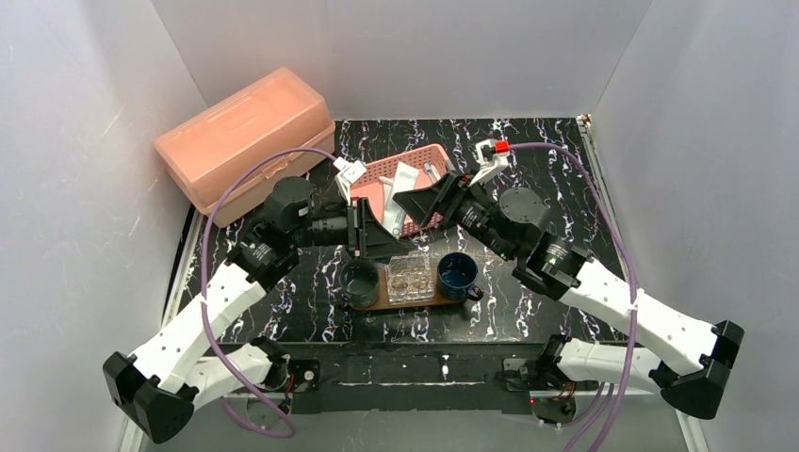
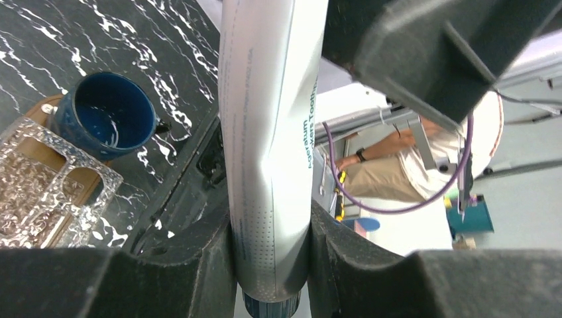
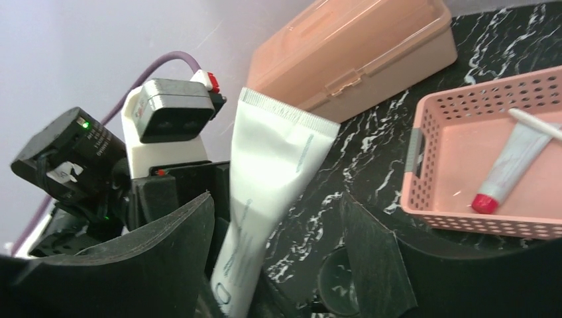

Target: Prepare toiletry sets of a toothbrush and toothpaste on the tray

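From above, my left gripper (image 1: 372,231) and right gripper (image 1: 419,202) meet nose to nose over the near edge of the pink basket (image 1: 429,153). What sits between them is partly visible here. Below them the tray (image 1: 412,304) carries a dark green-grey cup and a dark blue cup (image 1: 359,281) with a clear box (image 1: 412,276) between them. I see no brush or paste on it, so by my reading no set has been laid out yet. A pink lidded box (image 1: 245,137) sits at the far left.

The left wrist view settles the grip. The toothpaste tube (image 2: 272,132) lies roughly level, pinched near its cap end between the 2 dark pads (image 2: 212,265) of the left gripper, in the air above the table, beside the tray.

In the right wrist view that tube shows between the right gripper's fingers (image 3: 368,258), which are spread wide, with a clear gap on 1 side. Behind it the left gripper clamps the cap end. The basket holds a red-capped tube (image 3: 510,165) and a white toothbrush (image 3: 533,122).

I judge this to be a handover to the left arm, nearly complete. Next I would back the right arm straight away without brushing the tube, then swing the left arm down to the tray and set the tube there, avoiding the cups.
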Robot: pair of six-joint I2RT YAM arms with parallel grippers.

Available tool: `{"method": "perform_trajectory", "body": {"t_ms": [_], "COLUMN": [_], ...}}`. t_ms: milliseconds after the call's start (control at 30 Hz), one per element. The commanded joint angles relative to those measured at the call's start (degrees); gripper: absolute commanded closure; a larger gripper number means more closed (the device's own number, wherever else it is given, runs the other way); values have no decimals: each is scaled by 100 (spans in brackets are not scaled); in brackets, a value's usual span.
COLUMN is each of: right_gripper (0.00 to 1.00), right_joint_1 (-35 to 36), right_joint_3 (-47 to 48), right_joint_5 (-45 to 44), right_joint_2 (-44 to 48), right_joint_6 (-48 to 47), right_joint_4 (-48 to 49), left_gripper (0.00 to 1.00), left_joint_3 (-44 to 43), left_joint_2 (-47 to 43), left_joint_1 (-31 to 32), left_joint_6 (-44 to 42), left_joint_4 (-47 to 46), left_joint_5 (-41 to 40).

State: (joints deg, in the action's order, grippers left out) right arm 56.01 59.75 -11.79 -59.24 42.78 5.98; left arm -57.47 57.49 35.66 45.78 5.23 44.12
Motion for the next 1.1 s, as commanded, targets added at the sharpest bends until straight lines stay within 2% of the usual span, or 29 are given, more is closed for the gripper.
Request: {"method": "perform_trajectory", "body": {"t_ms": [0,133,333,500,767,900,1067], "right_gripper": [21,19,17,16,15,17,20], "right_joint_1": [33,16,9,9,8,7,14], "right_joint_3": [580,1113,1846,2237,3101,3320,3458], "right_joint_5": [170,609,2237,3061,4022,4566,4774], "right_joint_2": [226,219,-105,-230,-583,-723,-888], "right_joint_6": [-1070,-1893,-2812,-3358,-4188,-4259,-4469], "right_joint_4": [-646,-1448,-2289,-2765,-3932,-4145,-4293], "left_gripper": [100,100,100,100,100,100,100], "left_joint_3": [3,-30,-47,31,204,284,367], "left_joint_2": [-326,-419,-488,-585,-798,-901,-996], "left_joint_1": [20,18,22,20,17,20,22], "left_joint_6": [-376,-651,-879,-891,-934,-962,-1027], "left_joint_4": [148,434,722,733,733,763,822], "left_joint_5": [837,1262,1851,2371,3084,3325,3450]}}
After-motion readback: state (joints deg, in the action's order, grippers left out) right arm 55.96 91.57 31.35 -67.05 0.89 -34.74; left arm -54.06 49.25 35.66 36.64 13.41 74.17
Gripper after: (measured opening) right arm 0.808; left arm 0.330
